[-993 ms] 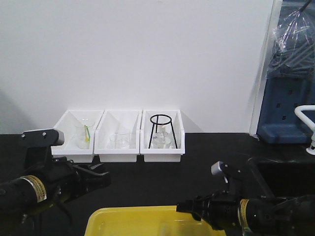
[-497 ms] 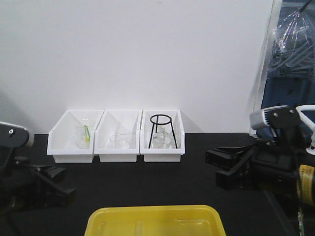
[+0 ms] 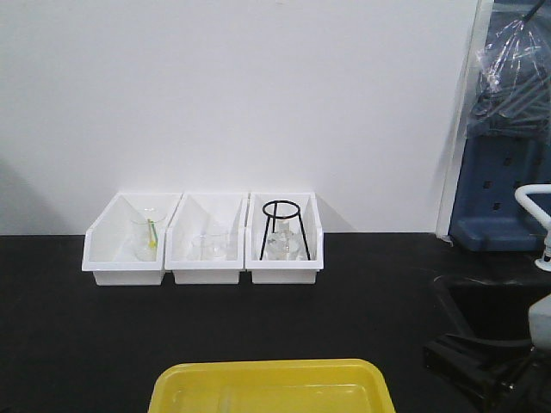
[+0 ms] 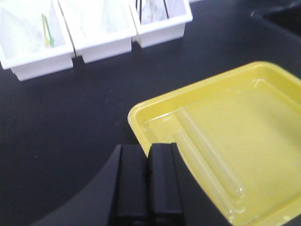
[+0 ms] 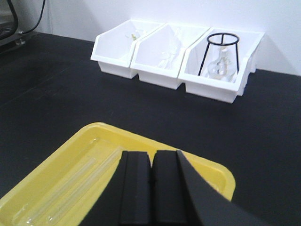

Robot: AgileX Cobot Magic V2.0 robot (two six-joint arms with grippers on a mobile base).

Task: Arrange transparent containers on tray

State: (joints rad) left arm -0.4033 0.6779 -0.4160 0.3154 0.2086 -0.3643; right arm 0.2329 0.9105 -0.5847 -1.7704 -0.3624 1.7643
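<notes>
Two transparent containers, slim clear test tubes, lie side by side inside the yellow tray (image 4: 155, 101): one (image 4: 209, 150) further in, the other (image 4: 200, 172) nearer the tray's near rim. My left gripper (image 4: 148, 148) is shut with nothing in it and sits to the left of the tray. From the right wrist the same tubes (image 5: 83, 183) (image 5: 67, 185) lie to the left of my right gripper (image 5: 153, 153), which is shut and empty to the right of the tray (image 5: 216, 169). The front view shows the tray (image 3: 267, 379) at the bottom centre.
Three white bins (image 3: 202, 258) stand in a row against the back wall, holding a beaker with a green stick (image 3: 147, 237), another beaker (image 3: 209, 245) and a flask under a black ring stand (image 3: 282, 228). Part of the right arm (image 3: 482, 366) shows at the bottom right.
Both arms have pulled back from over the tray. The left arm has left the front view, and the right arm has risen and shows only in the bottom right corner.
</notes>
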